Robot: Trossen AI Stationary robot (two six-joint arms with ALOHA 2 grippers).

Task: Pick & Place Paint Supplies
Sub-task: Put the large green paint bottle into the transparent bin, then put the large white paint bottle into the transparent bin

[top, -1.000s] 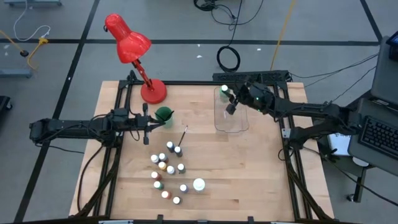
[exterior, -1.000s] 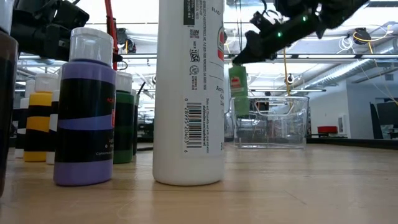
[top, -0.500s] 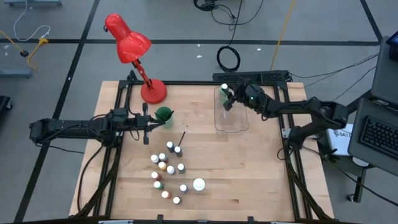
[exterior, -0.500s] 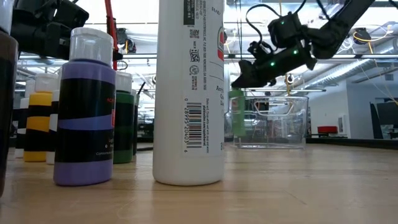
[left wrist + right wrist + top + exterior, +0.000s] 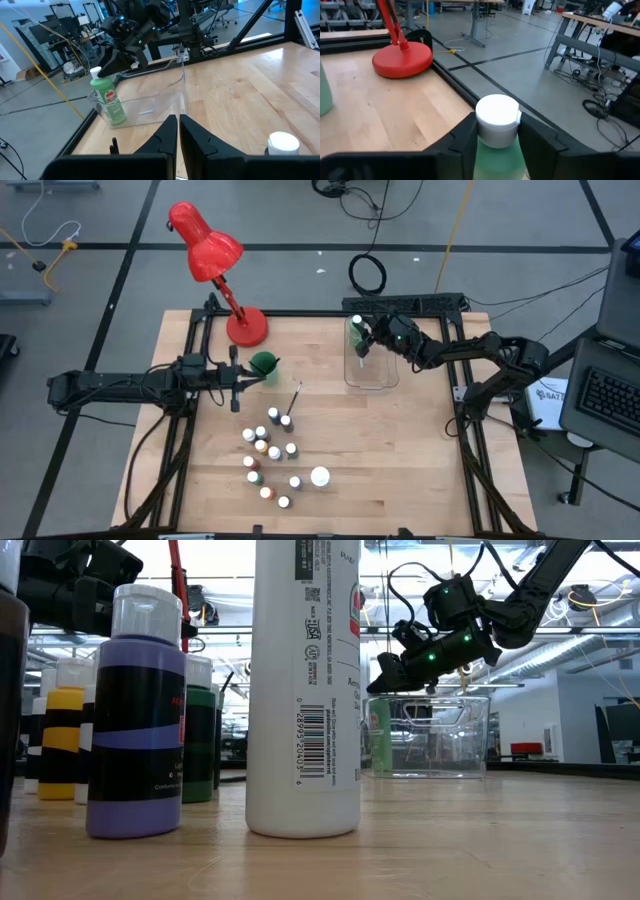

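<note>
Straddling the white cap of the green bottle [image 5: 497,145], the right gripper [image 5: 365,343] sits at the bin [image 5: 372,380]'s far-left corner with its fingers [image 5: 455,142] part open on either side; whether they grip or have let go I cannot tell. That bottle stands upright inside the bin, long axis vertical, with the gripper reaching in nearly level from the right, so a clean exit looks like backing away to the right. Well left of the bin, by the green cup [image 5: 264,363], the left gripper [image 5: 240,385] waits closed and empty, nearer the rest: about eleven small bottles [image 5: 268,455], one white bottle [image 5: 319,477], one brush [image 5: 296,397].
</note>
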